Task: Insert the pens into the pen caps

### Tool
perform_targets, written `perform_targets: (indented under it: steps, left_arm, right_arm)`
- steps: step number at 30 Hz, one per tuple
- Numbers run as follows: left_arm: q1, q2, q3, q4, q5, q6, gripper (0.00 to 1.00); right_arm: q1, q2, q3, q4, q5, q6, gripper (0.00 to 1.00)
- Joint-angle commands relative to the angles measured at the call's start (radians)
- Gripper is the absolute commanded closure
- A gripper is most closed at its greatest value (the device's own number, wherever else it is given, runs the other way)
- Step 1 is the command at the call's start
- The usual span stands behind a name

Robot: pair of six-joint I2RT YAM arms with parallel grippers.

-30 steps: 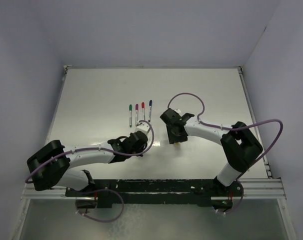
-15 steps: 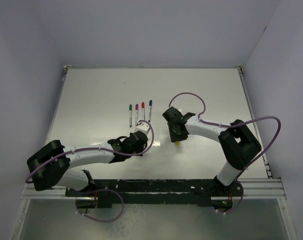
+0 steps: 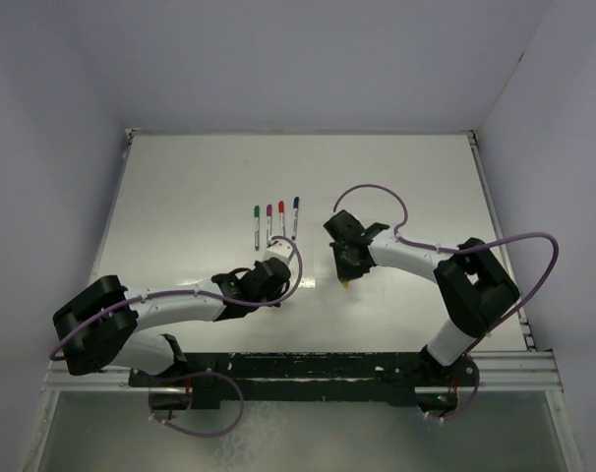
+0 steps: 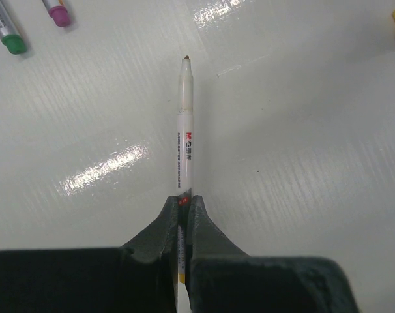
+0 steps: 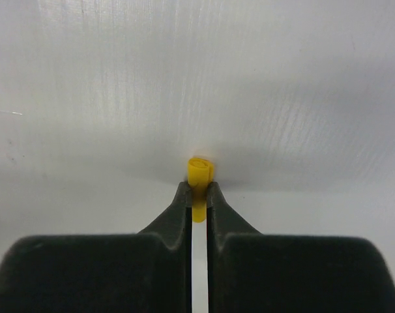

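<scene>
The left gripper [image 4: 183, 201] pinches a slim, smooth white pen [image 4: 186, 124], its dark nib bare. The right gripper [image 5: 198, 193] clamps a glossy, rounded yellow cap [image 5: 199, 171] above the finely ribbed table [image 5: 282, 98].

Glossy table [image 4: 302, 182]; plastic pen [image 4: 186, 130], cap [image 5: 199, 171]

**Both Grippers Clamped as Arms Reach Inward**

The left arm [image 3: 170, 305] reaches low toward the centre, the left gripper [image 4: 183, 199] pinched tight on a pen [image 4: 186, 130]. The right arm [image 3: 411, 256] bends inward at the elbow, the right gripper [image 5: 197, 189] tipped downward and nipping a yellow cap [image 5: 199, 171].
</scene>
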Motion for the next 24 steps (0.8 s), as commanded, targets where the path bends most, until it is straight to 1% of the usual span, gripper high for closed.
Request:
perform_targets:
  steps: [1, 7, 13, 15, 17, 20, 24]
  left_arm:
    - [-0.004, -0.032, 0.012, 0.017, -0.027, -0.011, 1.0]
    - [-0.004, -0.017, 0.034, 0.021, -0.028, 0.01, 1.0]
    - [-0.004, -0.089, 0.037, 0.065, -0.017, 0.03, 1.0]
    - [-0.005, -0.12, 0.031, 0.103, 0.004, 0.051, 1.0]
    - [-0.006, -0.153, 0.014, 0.182, 0.036, 0.077, 1.0]
    - [-0.006, -0.19, -0.005, 0.276, 0.071, 0.102, 1.0]
    - [-0.006, -0.195, 0.001, 0.382, 0.127, 0.147, 1.0]
  right_arm:
    - [-0.001, -0.002, -0.037, -0.023, -0.046, -0.006, 1.0]
    - [-0.007, -0.011, 0.004, 0.009, -0.017, -0.032, 1.0]
    - [-0.041, -0.126, 0.096, 0.091, 0.021, -0.07, 1.0]
    - [-0.058, -0.186, 0.088, 0.157, 0.013, -0.075, 1.0]
    - [-0.075, -0.254, 0.066, 0.24, -0.008, -0.08, 1.0]
    - [-0.088, -0.372, -0.014, 0.382, -0.017, -0.087, 1.0]
    - [-0.094, -0.539, -0.103, 0.551, -0.019, -0.102, 1.0]
